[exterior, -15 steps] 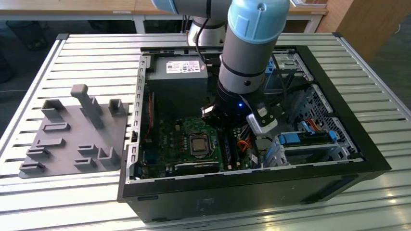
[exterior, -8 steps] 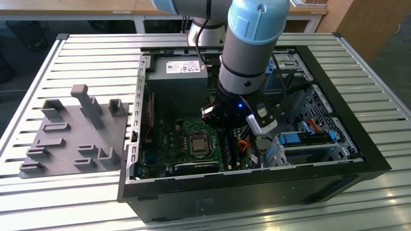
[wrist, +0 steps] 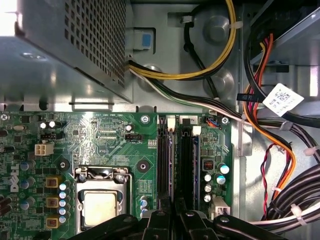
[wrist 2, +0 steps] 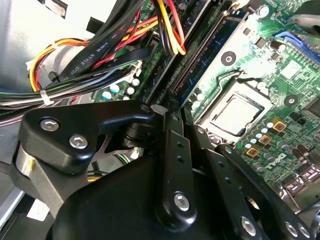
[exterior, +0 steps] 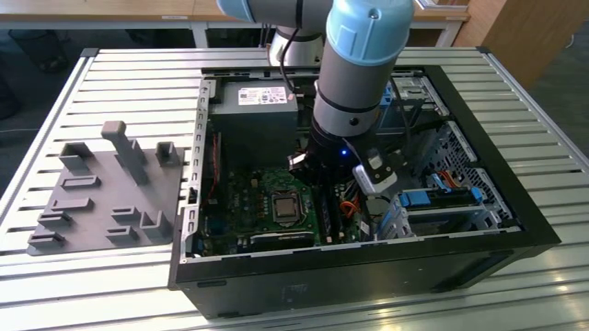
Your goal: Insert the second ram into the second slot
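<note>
Robotics lab, slatted metal workbench [exterior: 120, 83], opened computer case [exterior: 515, 207]

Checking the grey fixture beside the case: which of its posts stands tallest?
The narrow post midway along the grey fixture's far edge; every other block is clearly shorter.

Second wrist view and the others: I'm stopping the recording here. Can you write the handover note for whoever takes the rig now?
Gripper: down inside the open computer case, right over the memory slots beside the processor socket. It is nearly shut.
Second ram: the gripper's body covers the near end of the slots, so it cannot be told whether the stick is in a slot.
Done: the arm has reached the slot area.
Left: a seated stick in the second slot is not confirmed, so treat the insertion as unfinished.
</note>
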Action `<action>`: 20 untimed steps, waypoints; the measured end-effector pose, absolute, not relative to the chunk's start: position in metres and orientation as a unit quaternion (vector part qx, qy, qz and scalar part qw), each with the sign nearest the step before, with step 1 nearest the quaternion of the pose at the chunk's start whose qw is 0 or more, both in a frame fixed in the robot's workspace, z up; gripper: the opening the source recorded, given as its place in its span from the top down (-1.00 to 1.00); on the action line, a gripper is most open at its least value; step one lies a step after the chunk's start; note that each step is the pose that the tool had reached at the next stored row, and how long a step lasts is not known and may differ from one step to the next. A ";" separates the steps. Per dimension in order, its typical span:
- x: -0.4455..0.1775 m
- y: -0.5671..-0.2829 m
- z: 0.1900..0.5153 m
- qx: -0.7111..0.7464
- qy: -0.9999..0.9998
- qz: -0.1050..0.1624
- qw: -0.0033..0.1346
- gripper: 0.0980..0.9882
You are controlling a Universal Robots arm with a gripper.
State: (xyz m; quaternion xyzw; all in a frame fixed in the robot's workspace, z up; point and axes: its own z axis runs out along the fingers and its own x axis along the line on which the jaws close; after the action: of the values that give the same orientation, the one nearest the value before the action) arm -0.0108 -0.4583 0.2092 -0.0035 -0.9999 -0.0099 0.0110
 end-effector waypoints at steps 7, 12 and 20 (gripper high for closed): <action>-0.011 -0.458 0.206 -0.003 -1.000 -0.010 0.011 0.90; -0.011 -0.458 0.206 -0.003 -1.000 -0.010 0.011 0.90; -0.011 -0.458 0.206 -0.004 -1.000 -0.010 0.011 0.74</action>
State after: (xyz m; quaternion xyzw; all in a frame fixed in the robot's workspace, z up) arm -0.0108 -0.4582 0.2059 -0.0035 -0.9999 -0.0100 0.0110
